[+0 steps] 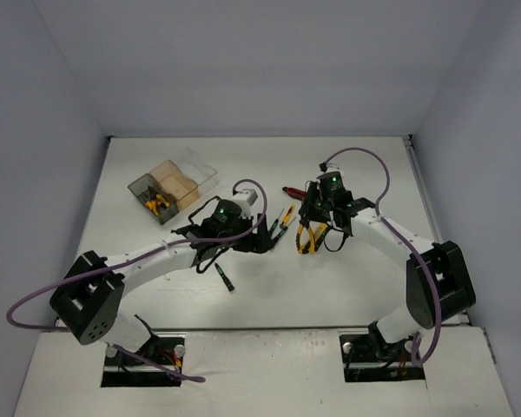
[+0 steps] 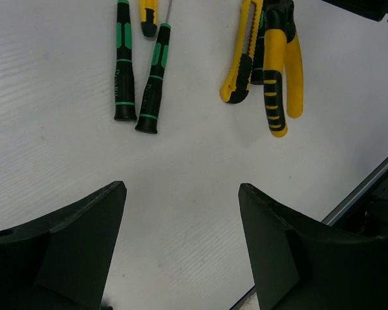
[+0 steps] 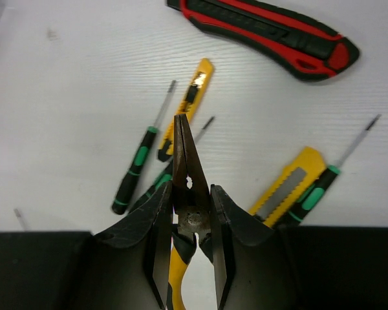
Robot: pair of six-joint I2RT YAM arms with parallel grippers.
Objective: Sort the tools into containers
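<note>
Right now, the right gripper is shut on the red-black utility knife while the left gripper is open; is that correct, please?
Not quite: the right wrist view shows the right gripper shut on the yellow-handled pliers; the red-black utility knife lies free on the table. The left gripper is indeed open.

The left arm [image 1: 148, 257] lay low, reaching from its base toward 2 o'clock. The left gripper [image 2: 181, 187] pointed to 3 o'clock, with its two fingers wide apart and nothing between them. The right arm [image 1: 387, 234] leaned from its base toward 11 o'clock, and the right gripper [image 3: 191, 190] pointed back toward 7 o'clock, its fingers squeezed tight on the pliers [image 3: 183, 145].
</note>
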